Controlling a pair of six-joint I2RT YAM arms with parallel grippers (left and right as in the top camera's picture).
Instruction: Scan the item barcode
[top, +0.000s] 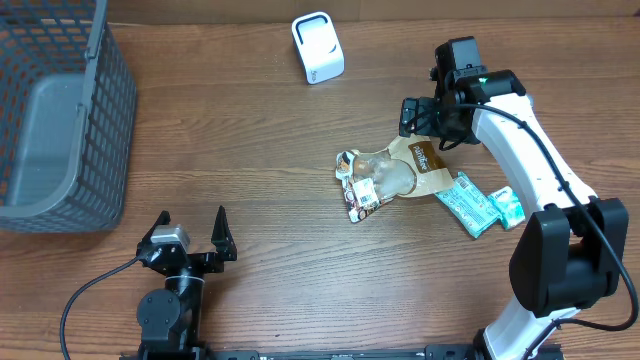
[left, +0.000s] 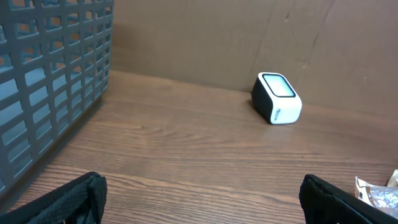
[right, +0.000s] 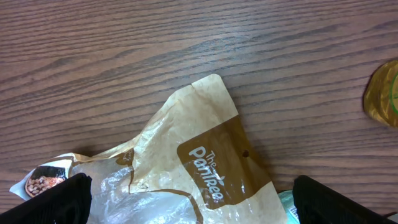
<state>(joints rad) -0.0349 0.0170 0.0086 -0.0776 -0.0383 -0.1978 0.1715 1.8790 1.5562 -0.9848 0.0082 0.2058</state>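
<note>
Lies crumpled right of centre on the table (top: 250, 130), brown paper and clear film: one snack pouch (top: 405, 172), under the wide-spread right gripper (top: 428, 128). Reads "Pantree" most clearly from the right wrist; shows the two teal packets (top: 470, 205) beside it whole only from overhead. Elsewhere: one white scanner (top: 318, 47), one grey basket (top: 100, 130), left gripper (top: 192, 222) equally spread.

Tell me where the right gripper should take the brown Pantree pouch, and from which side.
On the brown pouch, probably the flat header edge by the hang hole, coming straight down with the open right gripper. The pouch lies flat and that edge borders bare wood; teal packets crowd one corner of it.
</note>
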